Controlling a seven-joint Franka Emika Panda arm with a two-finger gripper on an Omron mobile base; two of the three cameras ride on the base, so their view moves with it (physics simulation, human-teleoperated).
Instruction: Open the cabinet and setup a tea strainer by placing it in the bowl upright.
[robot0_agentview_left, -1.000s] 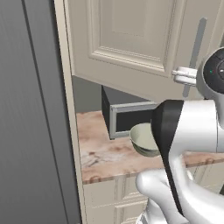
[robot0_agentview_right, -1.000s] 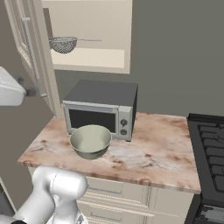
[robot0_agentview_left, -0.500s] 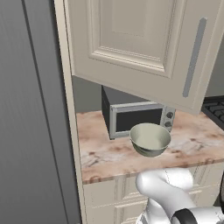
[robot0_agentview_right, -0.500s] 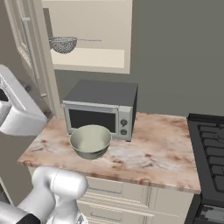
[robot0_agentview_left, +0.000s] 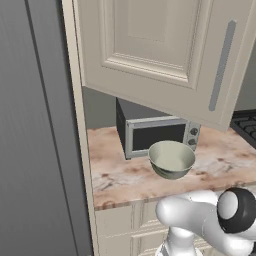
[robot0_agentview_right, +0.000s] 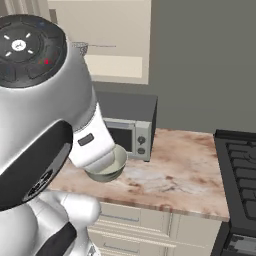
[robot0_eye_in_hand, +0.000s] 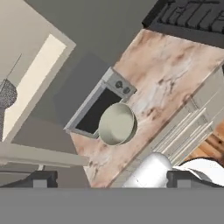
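Observation:
The cabinet stands open, its raised-panel door (robot0_agentview_left: 165, 45) swung out over the counter. Inside, on the beige shelf (robot0_agentview_right: 120, 65), lies the tea strainer (robot0_agentview_right: 80, 48), a small grey mesh basket with its thin handle pointing right. The hand view shows the tea strainer (robot0_eye_in_hand: 6, 93) at its left edge. The pale grey-green bowl (robot0_agentview_left: 171, 159) sits upright on the counter in front of the microwave, seen too in the hand view as the bowl (robot0_eye_in_hand: 116, 124). My gripper (robot0_eye_in_hand: 111, 179) hangs open and holds nothing, well away from the counter, with both strainer and bowl ahead of it.
A dark grey microwave (robot0_agentview_left: 155, 135) stands behind the bowl under the cabinet. A black stove (robot0_agentview_right: 240, 165) borders the marble counter (robot0_agentview_right: 185, 170) on the right. A tall grey panel (robot0_agentview_left: 35, 130) walls off the left. My own arm (robot0_agentview_right: 50, 115) hides part of the bowl (robot0_agentview_right: 120, 161).
My hand has left the door's bar handle and the arm has swung down and back, now looming large in the right base view. The door stays open; bowl and strainer have not moved.

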